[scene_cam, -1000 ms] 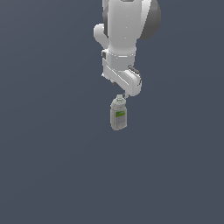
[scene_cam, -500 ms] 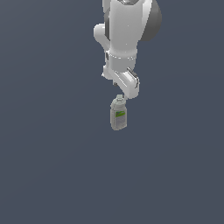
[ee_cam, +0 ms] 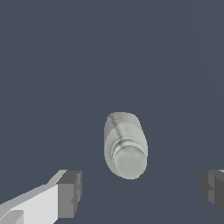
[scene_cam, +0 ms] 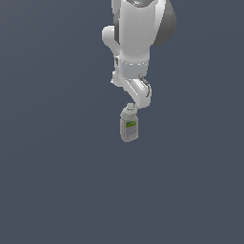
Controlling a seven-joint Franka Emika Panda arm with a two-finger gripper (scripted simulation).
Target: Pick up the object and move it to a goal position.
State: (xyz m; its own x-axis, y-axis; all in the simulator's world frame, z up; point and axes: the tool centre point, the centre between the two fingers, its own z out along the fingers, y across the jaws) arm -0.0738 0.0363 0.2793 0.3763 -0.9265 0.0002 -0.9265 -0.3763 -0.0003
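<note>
The object is a small grey-beige bottle with a pale cap and a green-and-white label, standing upright on the dark surface. The wrist view looks down onto its cap and shoulders. My gripper hangs above it, open, the two dark fingertips spread wide to either side of the cap and nothing between them. In the exterior view the white arm comes down from above, and the hand ends just over the bottle's cap; the fingers themselves are hidden behind the hand there.
Flat dark blue-grey ground lies all around the bottle. No other object shows in either view.
The arm has shifted slightly, its upper part moving down in the exterior view while the hand stays over the cap. The bottle has not moved.
</note>
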